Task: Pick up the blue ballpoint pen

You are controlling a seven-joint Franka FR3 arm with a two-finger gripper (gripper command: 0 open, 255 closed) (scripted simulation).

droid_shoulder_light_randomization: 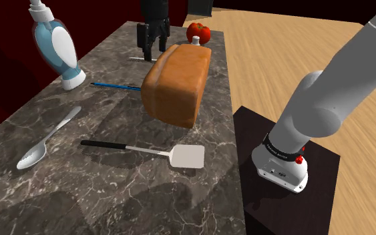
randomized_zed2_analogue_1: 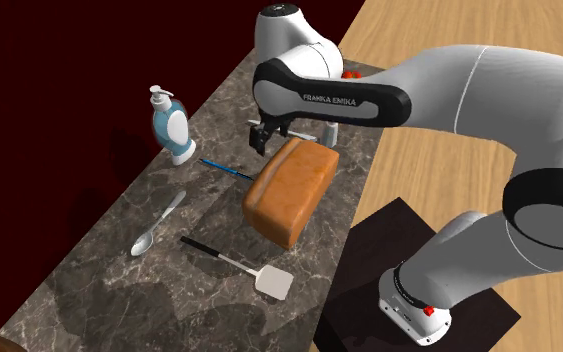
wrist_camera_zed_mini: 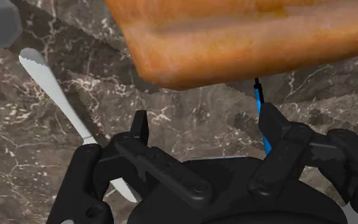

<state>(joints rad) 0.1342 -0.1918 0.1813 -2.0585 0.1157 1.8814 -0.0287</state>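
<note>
The blue ballpoint pen (droid_shoulder_light_randomization: 116, 86) (randomized_zed2_analogue_1: 227, 170) lies flat on the dark marble counter (droid_shoulder_light_randomization: 113, 197), between a soap bottle and a bread loaf. My black gripper (droid_shoulder_light_randomization: 151, 41) (randomized_zed2_analogue_1: 260, 140) hangs open above the counter past the loaf's far end, apart from the pen and holding nothing. In the wrist view the gripper (wrist_camera_zed_mini: 206, 124) has bare marble between its fingers, and the pen (wrist_camera_zed_mini: 257, 97) runs out from under the loaf's edge and passes behind one fingertip (wrist_camera_zed_mini: 273, 121).
A big brown bread loaf (droid_shoulder_light_randomization: 177, 81) (wrist_camera_zed_mini: 247, 38) sits right beside the pen. A serrated knife (wrist_camera_zed_mini: 53, 95) (droid_shoulder_light_randomization: 143, 59) lies under the gripper. A blue-white soap bottle (droid_shoulder_light_randomization: 56, 47), a spoon (droid_shoulder_light_randomization: 46, 139), a spatula (droid_shoulder_light_randomization: 149, 151) and a red fruit (droid_shoulder_light_randomization: 198, 31) also occupy the counter.
</note>
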